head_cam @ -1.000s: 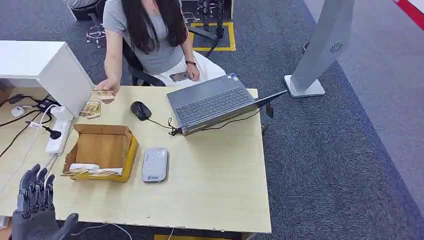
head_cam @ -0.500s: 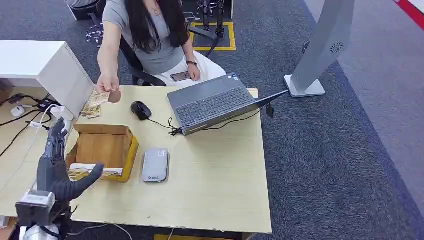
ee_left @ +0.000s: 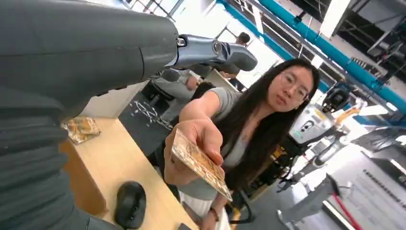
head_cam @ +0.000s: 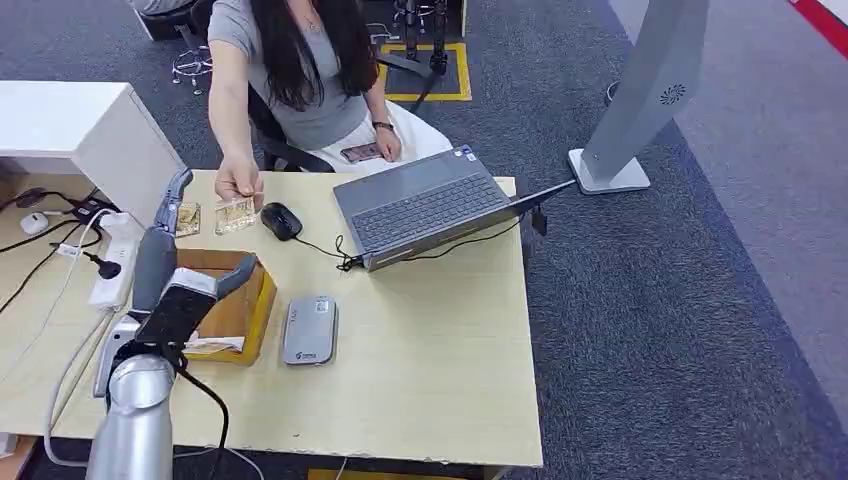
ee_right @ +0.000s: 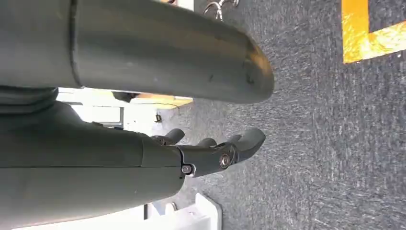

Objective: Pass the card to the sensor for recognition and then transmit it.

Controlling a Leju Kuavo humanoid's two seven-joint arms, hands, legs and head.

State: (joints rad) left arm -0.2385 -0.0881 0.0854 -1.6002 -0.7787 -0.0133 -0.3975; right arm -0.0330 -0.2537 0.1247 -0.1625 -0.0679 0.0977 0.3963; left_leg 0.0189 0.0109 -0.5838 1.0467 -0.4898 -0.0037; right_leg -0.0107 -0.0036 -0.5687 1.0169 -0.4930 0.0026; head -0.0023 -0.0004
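While the person [head_cam: 300, 70] sits at the far side of the table [head_cam: 430, 350], the person's hand [head_cam: 238, 183] holds the card [head_cam: 235, 213] out low over the table top, just beside the mouse [head_cam: 281, 220]. In the left wrist view the card [ee_left: 200, 164] is pinched at its edge and points toward the camera.

The left hand [head_cam: 165, 250] is raised above the cardboard box [head_cam: 215, 300], fingers [head_cam: 176, 192] extended toward the card and thumb [head_cam: 236, 274] set apart. The hand holds nothing, and a gap separates its fingertips from the card.

The right hand [ee_right: 210, 153] hangs over the grey carpet; its fingers are lightly curled, with nothing in them.

A second stack of cards [head_cam: 187, 218] lies on the table near the box's far corner. The grey sensor [head_cam: 309, 329] lies flat just beside the box. The open laptop [head_cam: 425, 205] stands beyond it, with a cable running to the mouse. A power strip [head_cam: 113, 262] lies on the desk to the left of the box.
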